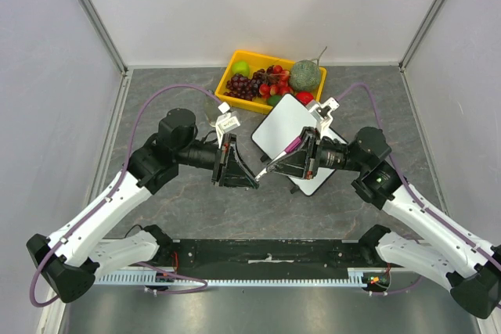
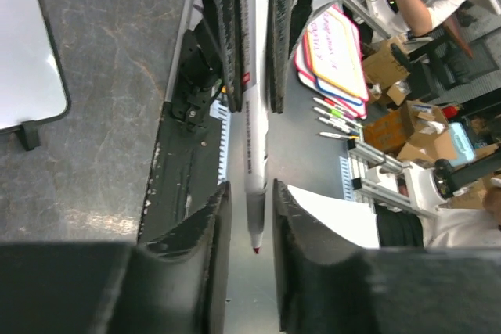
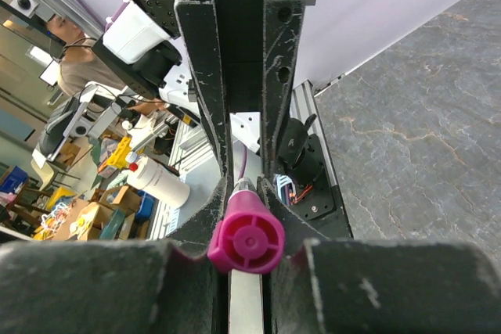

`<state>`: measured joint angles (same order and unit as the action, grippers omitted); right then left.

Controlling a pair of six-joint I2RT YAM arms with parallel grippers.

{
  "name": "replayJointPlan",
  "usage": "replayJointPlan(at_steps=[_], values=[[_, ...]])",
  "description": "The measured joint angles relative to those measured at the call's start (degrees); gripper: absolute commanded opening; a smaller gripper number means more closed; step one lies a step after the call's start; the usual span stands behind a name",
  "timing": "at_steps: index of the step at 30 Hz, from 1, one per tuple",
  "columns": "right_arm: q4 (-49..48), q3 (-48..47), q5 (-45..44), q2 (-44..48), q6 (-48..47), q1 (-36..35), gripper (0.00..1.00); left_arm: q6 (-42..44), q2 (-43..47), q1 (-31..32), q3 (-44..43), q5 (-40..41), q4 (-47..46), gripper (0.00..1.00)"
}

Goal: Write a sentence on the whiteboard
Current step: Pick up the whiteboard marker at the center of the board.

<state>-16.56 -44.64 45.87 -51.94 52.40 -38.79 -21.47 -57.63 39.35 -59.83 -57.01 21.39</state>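
Magenta-capped marker (image 3: pixel 245 242) clamped in right gripper (image 3: pixel 246 213), left gripper (image 2: pixel 250 193) slightly parted (around tip (image 2: pixel 256 246))

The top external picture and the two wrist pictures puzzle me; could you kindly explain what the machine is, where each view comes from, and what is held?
This is a robot with two arms bolted at the near edge of a grey table. The top picture looks down from above and behind them. The other two come from a camera on each wrist, looking along that arm's own fingers. On the table are a whiteboard, blank where it shows, and a yellow tray of fruit. The arms meet mid-table with a marker between them. The right gripper is closed on its white barrel. The left gripper flanks the bare tip; whether it grips, I cannot tell.
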Motion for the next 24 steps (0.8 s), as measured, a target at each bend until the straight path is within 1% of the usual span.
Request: replayJointPlan(at_steps=[2,4,6,7,11,14,18,24], values=[[1.0,0.0,-1.2,0.7,-0.5,0.0,0.0,-0.3,0.4,0.0,0.3,1.4,-0.2,0.59],[2.8,0.0,-2.6,1.7,-1.7,0.0,0.0,-0.4,1.4,0.0,0.5,3.8,-0.1,0.71],[5.6,0.0,-5.1,2.9,-3.7,0.0,0.0,-0.6,2.8,0.0,0.5,7.6,0.2,0.77],[7.3,0.0,-6.8,3.5,-4.6,0.0,0.0,-0.6,3.5,0.0,0.5,9.6,0.5,0.79],[14.6,0.2,-15.0,5.5,-7.6,0.0,0.0,-0.7,5.0,-0.3,0.8,17.0,1.7,0.81],[19.3,1.4,-21.4,7.1,-8.9,0.0,0.0,-0.7,3.8,-0.5,2.3,21.7,2.2,0.82],[24.7,4.3,-29.5,9.6,-9.6,0.0,0.0,-0.8,-1.5,-0.7,4.5,28.2,3.0,0.83],[31.1,5.5,-36.5,12.0,-10.1,0.8,0.0,0.6,-12.9,-0.7,5.3,34.8,0.5,0.84]])
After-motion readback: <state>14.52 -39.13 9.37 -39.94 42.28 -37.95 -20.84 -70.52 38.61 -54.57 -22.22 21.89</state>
